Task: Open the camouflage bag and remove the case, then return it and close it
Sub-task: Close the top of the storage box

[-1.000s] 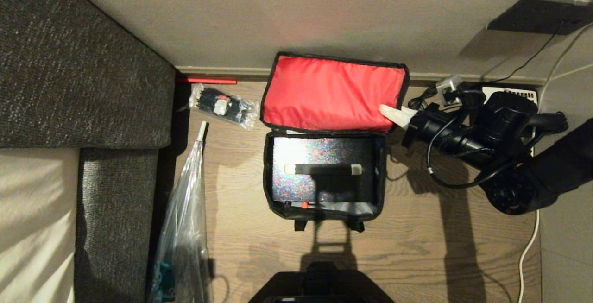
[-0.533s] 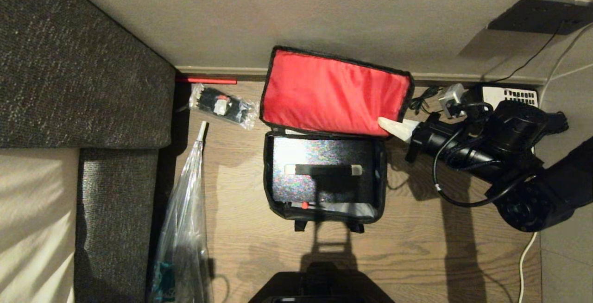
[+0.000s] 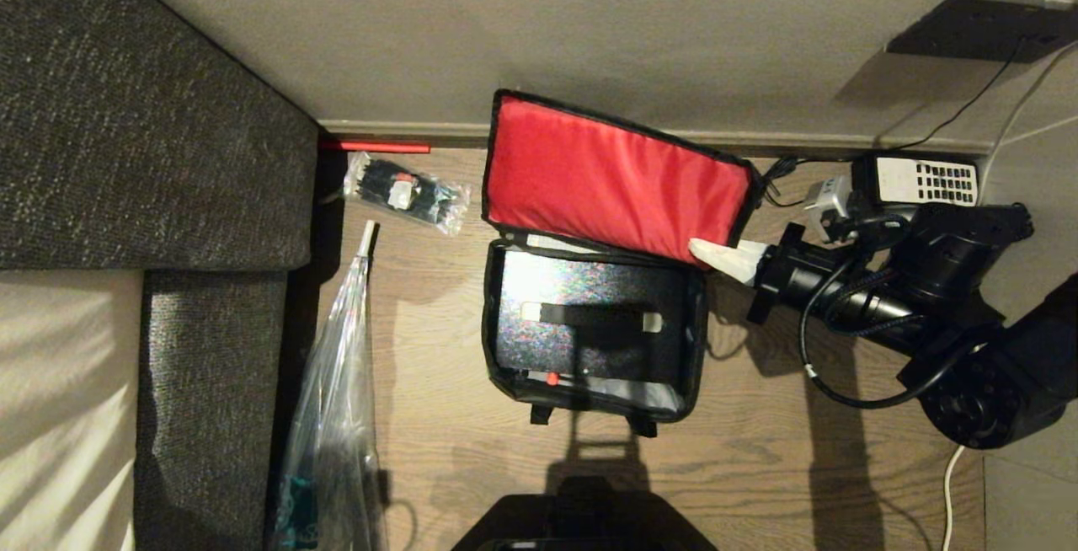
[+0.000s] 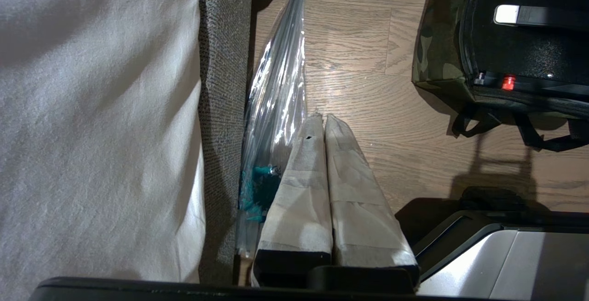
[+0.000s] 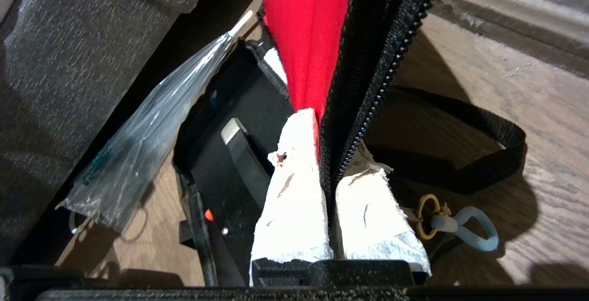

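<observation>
The camouflage bag [image 3: 589, 315] lies open, the case [image 3: 589, 323] inside; the right gripper [image 3: 716, 254] pinches the lid [image 3: 615, 184] corner. Only closing apparently remains. The left gripper [image 4: 324, 128] is closed, empty.

The camouflage bag [image 3: 589, 323] sits open on the floor, its red-lined lid [image 3: 615, 180] raised toward twelve o'clock, tilted. The case [image 3: 589, 315], flat and black, lies inside, its white-tabbed strap handle [image 3: 589, 317] apparently flat on top.

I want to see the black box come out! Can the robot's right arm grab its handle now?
Probably not. The right gripper is clamped on the camouflage bag's lid. The case lies uncovered, its handle free.
</observation>
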